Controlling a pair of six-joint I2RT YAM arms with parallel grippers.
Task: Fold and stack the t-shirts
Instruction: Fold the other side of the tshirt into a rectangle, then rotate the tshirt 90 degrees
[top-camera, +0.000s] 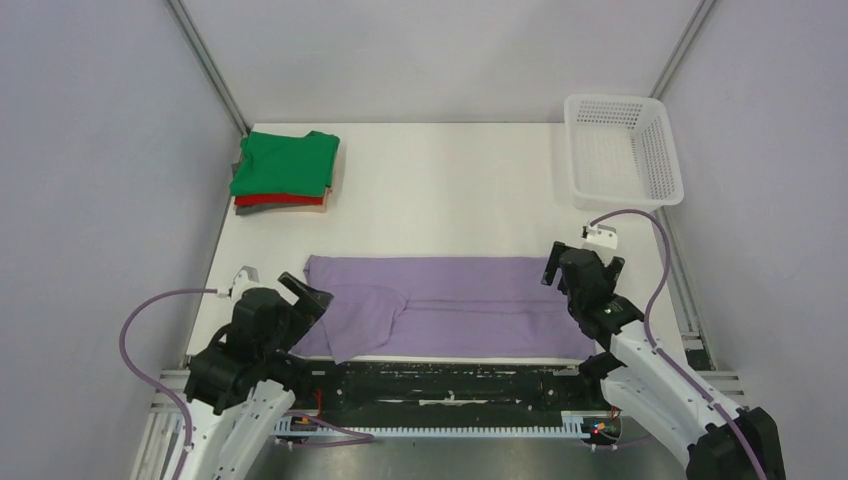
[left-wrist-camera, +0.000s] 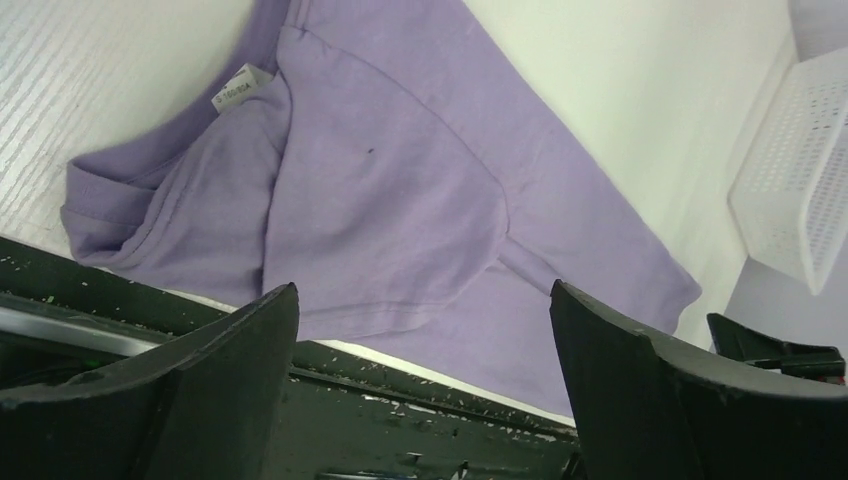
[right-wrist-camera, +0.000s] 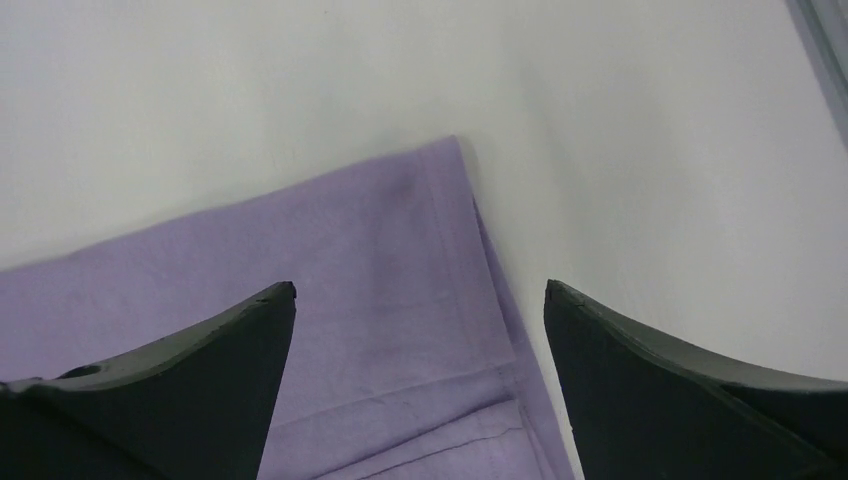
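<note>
A lilac t-shirt (top-camera: 450, 305) lies as a long folded band across the near part of the table, collar end at the left, sleeve folded over it. It also shows in the left wrist view (left-wrist-camera: 400, 210) and the right wrist view (right-wrist-camera: 380, 330). My left gripper (top-camera: 305, 300) is open and empty above the shirt's near left corner (left-wrist-camera: 420, 300). My right gripper (top-camera: 580, 268) is open and empty over the shirt's right hem end (right-wrist-camera: 420, 290). A folded stack sits at the far left: green t-shirt (top-camera: 285, 163) on top, red t-shirt (top-camera: 270, 199) and dark grey t-shirt (top-camera: 285, 208) under it.
A white plastic mesh basket (top-camera: 625, 150) stands at the far right corner, also in the left wrist view (left-wrist-camera: 800, 180). A black rail (top-camera: 450, 385) runs along the table's near edge. Grey walls and metal frame posts enclose the table.
</note>
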